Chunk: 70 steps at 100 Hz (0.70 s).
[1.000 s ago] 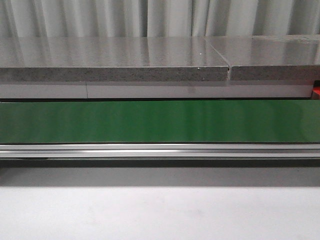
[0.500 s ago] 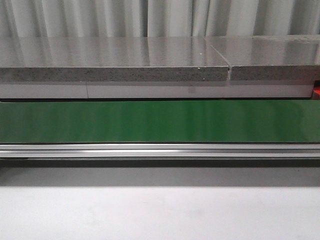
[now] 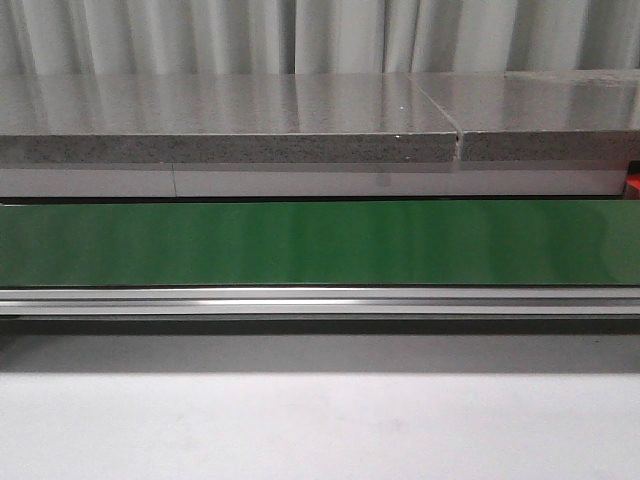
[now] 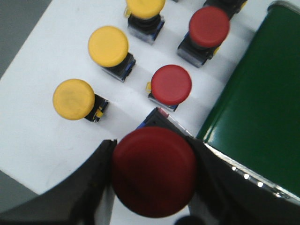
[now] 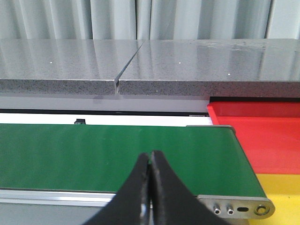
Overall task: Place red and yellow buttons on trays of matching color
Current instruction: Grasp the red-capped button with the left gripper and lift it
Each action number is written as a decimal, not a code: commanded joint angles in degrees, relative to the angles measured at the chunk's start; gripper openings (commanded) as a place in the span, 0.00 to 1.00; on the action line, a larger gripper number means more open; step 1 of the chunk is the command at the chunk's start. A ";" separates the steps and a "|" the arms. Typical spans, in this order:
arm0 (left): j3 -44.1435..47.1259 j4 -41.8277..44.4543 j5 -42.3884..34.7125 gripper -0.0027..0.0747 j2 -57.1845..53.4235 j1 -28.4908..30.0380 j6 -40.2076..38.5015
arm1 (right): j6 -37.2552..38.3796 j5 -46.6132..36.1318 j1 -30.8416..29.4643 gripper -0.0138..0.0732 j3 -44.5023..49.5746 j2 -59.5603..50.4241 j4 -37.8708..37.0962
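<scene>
A green belt (image 3: 320, 243) crosses the bench (image 3: 320, 425). Red tray (image 5: 267, 136) and yellow tray (image 5: 281, 197) sit at its end. Left hand (image 4: 152, 187) is clamped on a red button (image 4: 153, 171); right hand (image 5: 149, 187) is pressed together, empty.

A dark red button (image 4: 153, 171) is framed by black fingers (image 4: 89, 187); two brighter red buttons (image 4: 171, 84) and three yellow buttons (image 4: 73, 99) are seen on a white surface (image 4: 42, 70). A green belt (image 3: 320, 242), a speckled grey slab (image 3: 230, 148), a red tray (image 5: 262, 136) and a yellow tray (image 5: 281, 192) are shown.
</scene>
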 commanded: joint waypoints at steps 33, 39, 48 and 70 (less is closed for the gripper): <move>-10.07 0.15 0.93 0.01 2.29 -11.78 0.85 | -0.17 -4.68 0.06 0.08 -0.82 -1.04 -0.61; -10.72 0.15 0.93 0.01 3.62 -13.47 0.85 | -0.17 -4.68 0.06 0.08 -0.82 -1.04 -0.61; -11.58 0.15 0.93 0.01 6.08 -15.56 0.85 | -0.17 -4.68 0.06 0.08 -0.82 -1.04 -0.61; -12.79 0.15 0.38 0.01 11.73 -17.83 0.85 | -0.17 -4.68 0.06 0.08 -0.82 -1.04 -0.61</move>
